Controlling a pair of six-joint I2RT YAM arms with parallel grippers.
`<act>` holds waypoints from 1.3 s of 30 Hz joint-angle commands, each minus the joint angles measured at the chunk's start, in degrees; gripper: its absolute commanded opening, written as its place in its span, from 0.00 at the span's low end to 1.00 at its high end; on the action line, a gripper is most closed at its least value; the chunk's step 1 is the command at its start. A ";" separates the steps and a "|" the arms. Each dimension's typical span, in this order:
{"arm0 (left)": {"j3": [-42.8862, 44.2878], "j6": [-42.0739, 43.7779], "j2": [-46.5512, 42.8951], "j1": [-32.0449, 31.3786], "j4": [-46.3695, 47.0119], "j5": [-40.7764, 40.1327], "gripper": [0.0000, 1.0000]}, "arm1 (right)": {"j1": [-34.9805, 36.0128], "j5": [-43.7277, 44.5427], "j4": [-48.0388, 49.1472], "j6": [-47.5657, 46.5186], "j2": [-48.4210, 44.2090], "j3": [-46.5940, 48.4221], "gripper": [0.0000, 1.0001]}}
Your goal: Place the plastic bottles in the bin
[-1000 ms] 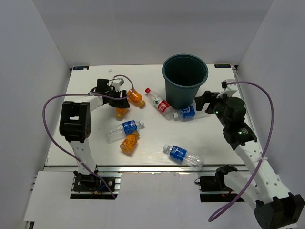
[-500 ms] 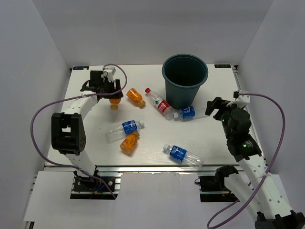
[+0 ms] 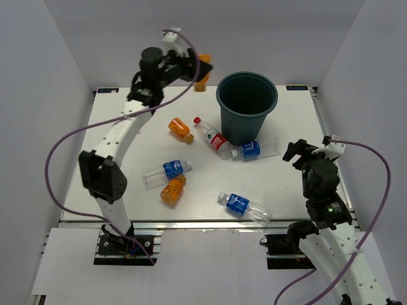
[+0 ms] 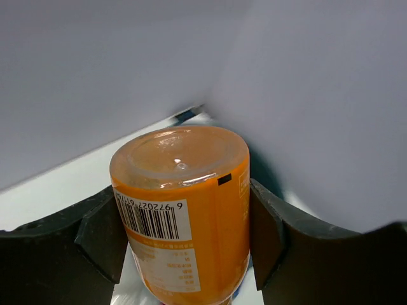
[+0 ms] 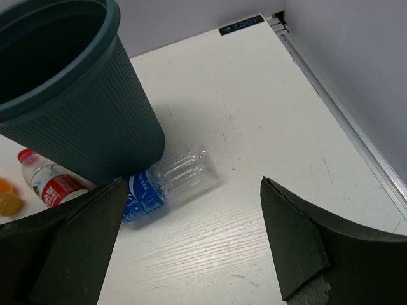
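Left arm: raised high toward the far wall. The left gripper (image 3: 198, 68) is closed around an orange-filled bottle (image 4: 181, 190), with a finger (image 4: 102, 235) pressed to each flank and the base toward the wrist camera. From above, this held bottle appears just left of the bin (image 3: 247, 108) rim, not over the opening.

Right arm: held well above the worktop, near the right edge of the worktop (image 3: 292, 190). The right gripper (image 3: 296, 151) has its jaws spread wide and holds nothing.

The bin stands upright at the far side of the worktop.

Six bottles lie on their sides on the worktop:
- A blue-label bottle (image 5: 168, 181) rests against the bin's base.
- The red-label bottle (image 3: 213, 138) lies just left of it.
- An orange bottle (image 3: 180, 129) lies further left.
- A second blue-label bottle (image 3: 168, 170) touches another orange bottle (image 3: 172, 190).
- A third blue-label bottle (image 3: 243, 206) lies near the front edge.
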 commanded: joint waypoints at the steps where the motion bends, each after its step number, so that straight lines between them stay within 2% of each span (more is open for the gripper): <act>1: 5.45 -8.02 5.73 -5.12 16.88 1.12 0.52 | -0.27 -1.27 0.59 1.29 -1.29 0.23 0.89; 2: 7.29 -11.17 7.50 -6.69 19.03 -0.18 0.52 | -0.27 -1.54 0.59 1.20 -1.38 -0.03 0.89; 6: 17.75 -13.14 18.14 -10.57 24.75 -7.21 0.53 | -0.27 -2.34 -0.11 0.93 -0.86 -0.12 0.89; 7: 19.77 -12.88 22.16 -11.36 24.59 -9.14 0.53 | -0.36 -2.34 -0.20 0.93 -0.59 -0.29 0.89; 10: 26.64 -10.86 26.58 -13.56 21.52 -12.66 0.54 | -0.27 -2.69 -0.64 0.85 -0.24 -0.29 0.89; 11: 27.08 -10.07 27.81 -14.17 21.25 -13.20 0.57 | -0.27 -2.95 -0.64 0.85 -0.15 -0.38 0.89; 12: 26.48 -9.71 27.82 -14.35 21.95 -13.29 0.62 | -0.27 -3.65 -0.55 0.67 -0.15 -0.64 0.89; 13: 25.60 -9.71 27.74 -14.53 22.30 -13.73 0.81 | -0.27 -4.18 -0.47 0.50 0.11 -0.82 0.89; 15: 23.49 -9.54 26.86 -14.88 22.66 -14.17 0.97 | -0.27 -7.41 0.32 -0.90 0.29 -1.08 0.89; 17: 23.83 -8.57 26.16 -14.97 21.09 -13.91 0.98 | -0.27 -11.46 1.37 -2.57 0.64 -0.82 0.89; 20: 25.33 -6.47 24.67 -14.97 16.78 -13.03 0.98 | -0.27 -22.08 1.65 -4.95 2.56 0.67 0.89; 21: 25.24 -5.76 22.66 -14.97 13.90 -12.94 0.98 | -0.27 -28.03 0.08 -5.30 5.10 1.54 0.89; 24: 24.28 -2.42 16.78 -14.88 5.72 -16.00 0.98 | -0.01 -35.71 -6.23 -5.66 12.38 6.11 0.89; 26: 18.68 0.12 12.38 -14.97 -0.42 -19.42 0.98 | 1.91 -38.62 -8.72 -7.41 17.22 8.22 0.89; 27: 15.26 0.92 6.53 -14.97 -1.94 -20.66 0.98 | 3.41 -38.81 -10.81 -8.11 18.64 8.67 0.89; 28: 5.91 2.67 3.25 -14.88 -2.56 -21.54 0.98 | 4.99 -38.38 -11.97 -8.55 20.22 9.19 0.89; 29: 0.43 3.47 -0.35 -14.88 -2.83 -22.77 0.98 | 9.62 -37.76 -13.11 -9.60 21.63 10.42 0.89; 30: -5.11 3.65 -4.04 -14.88 -2.13 -28.70 0.98 | 12.53 -34.97 -14.25 -10.31 24.86 11.30 0.89; 31: -15.43 3.39 -11.30 -14.71 -1.52 -31.72 0.98 | 15.26 -32.25 -16.53 -10.49 26.55 12.26 0.89; 32: -19.80 3.13 -14.85 -14.44 -1.08 -34.10 0.98 | 20.42 -30.05 -17.68 -11.54 27.96 14.19 0.89; 34: -27.11 0.16 -24.15 -12.78 -1.86 -37.80 0.98 | 24.67 -26.51 -21.27 -12.68 32.35 16.13 0.89; 35: -33.49 -1.17 -26.99 -12.07 -3.34 -38.33 0.98 | 28.00 -25.64 -22.16 -13.82 33.67 17.62 0.89; 39: -47.95 -7.32 -38.86 -8.74 -3.97 -41.05 0.98 | 33.56 -23.62 -26.12 -13.31 40.43 19.74 0.89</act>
